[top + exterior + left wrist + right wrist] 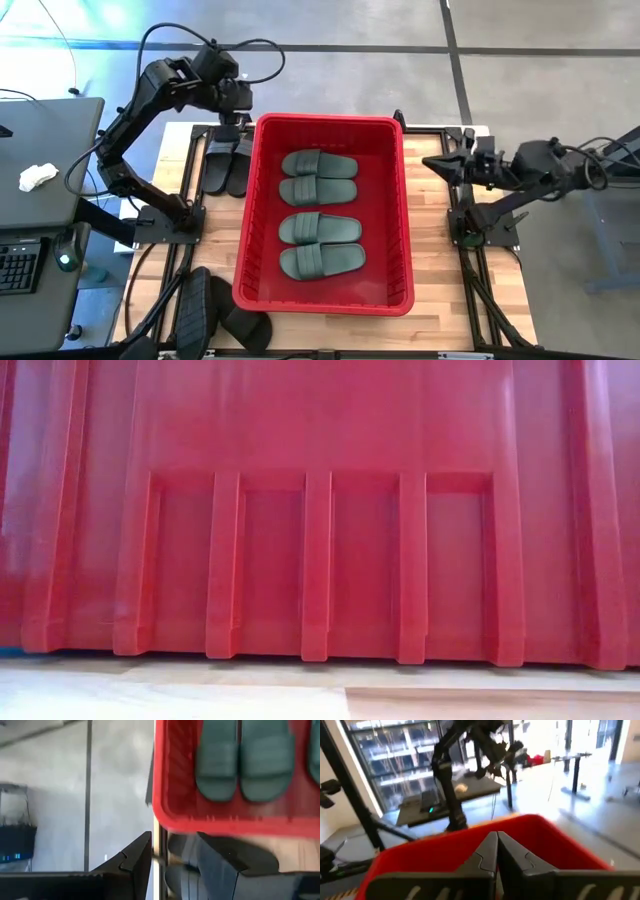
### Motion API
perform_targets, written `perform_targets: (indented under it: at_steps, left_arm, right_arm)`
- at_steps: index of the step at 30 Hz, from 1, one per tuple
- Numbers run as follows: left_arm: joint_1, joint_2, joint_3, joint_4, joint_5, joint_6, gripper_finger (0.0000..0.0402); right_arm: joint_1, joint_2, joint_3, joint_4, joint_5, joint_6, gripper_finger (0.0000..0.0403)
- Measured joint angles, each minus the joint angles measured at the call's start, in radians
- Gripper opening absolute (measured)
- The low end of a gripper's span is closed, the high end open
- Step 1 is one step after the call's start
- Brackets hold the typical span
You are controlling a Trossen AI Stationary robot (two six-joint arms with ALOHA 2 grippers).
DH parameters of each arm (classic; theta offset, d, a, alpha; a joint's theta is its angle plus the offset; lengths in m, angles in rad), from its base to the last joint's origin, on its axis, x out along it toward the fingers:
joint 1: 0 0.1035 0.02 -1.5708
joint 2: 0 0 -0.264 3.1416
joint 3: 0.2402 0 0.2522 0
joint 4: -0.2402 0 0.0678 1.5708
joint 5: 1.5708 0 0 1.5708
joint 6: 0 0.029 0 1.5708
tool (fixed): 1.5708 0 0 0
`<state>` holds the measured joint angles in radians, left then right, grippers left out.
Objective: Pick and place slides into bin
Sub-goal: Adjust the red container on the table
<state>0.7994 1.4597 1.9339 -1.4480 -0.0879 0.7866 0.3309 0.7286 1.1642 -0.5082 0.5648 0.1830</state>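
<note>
Four green slides [320, 213] lie in the bin [250, 200]. Left hand [232, 122] part-open above a black slide [222, 160] beside the bin's far-left corner. Right hand [440, 162] shut, empty, parked right of the bin. More black slides [215, 310] on the counter [440, 290]. Rubber looks light, bendy; strap or side edge seems the best hold.

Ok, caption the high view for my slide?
Four green slides in the red bin; left gripper over black slides.

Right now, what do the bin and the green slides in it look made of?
Bin: looks like moulded red plastic, semi-glossy; ribbed outer wall with a soft sheen in the low view. Green slides: probably rubber or foam, matte dark green; ribbed straps and no glare. Exact material cannot be told.
</note>
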Motion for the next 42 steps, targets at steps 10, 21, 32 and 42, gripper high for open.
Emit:
perform_targets:
  at_steps: [10,21,32,42]
  left_arm:
    - [0.051,-0.067,-0.223,-0.023,-0.126,-0.086,0.0138]
    - [0.164,-0.227,-0.645,0.259,-0.114,-0.142,0.0138]
    - [0.163,-0.226,-0.793,0.422,-0.197,0.04,0.0138]
    - [0.157,-0.225,-0.952,0.374,-0.095,0.084,0.0138]
  right_arm:
    - [-0.081,-0.196,-0.223,0.08,0.007,0.053,0.0]
    - [-0.09,-0.213,-0.244,0.08,-0.009,0.062,0.0]
    - [-0.09,-0.213,-0.244,0.08,-0.015,0.045,0.0]
    - [-0.09,-0.211,-0.244,0.062,-0.023,0.052,0.0]
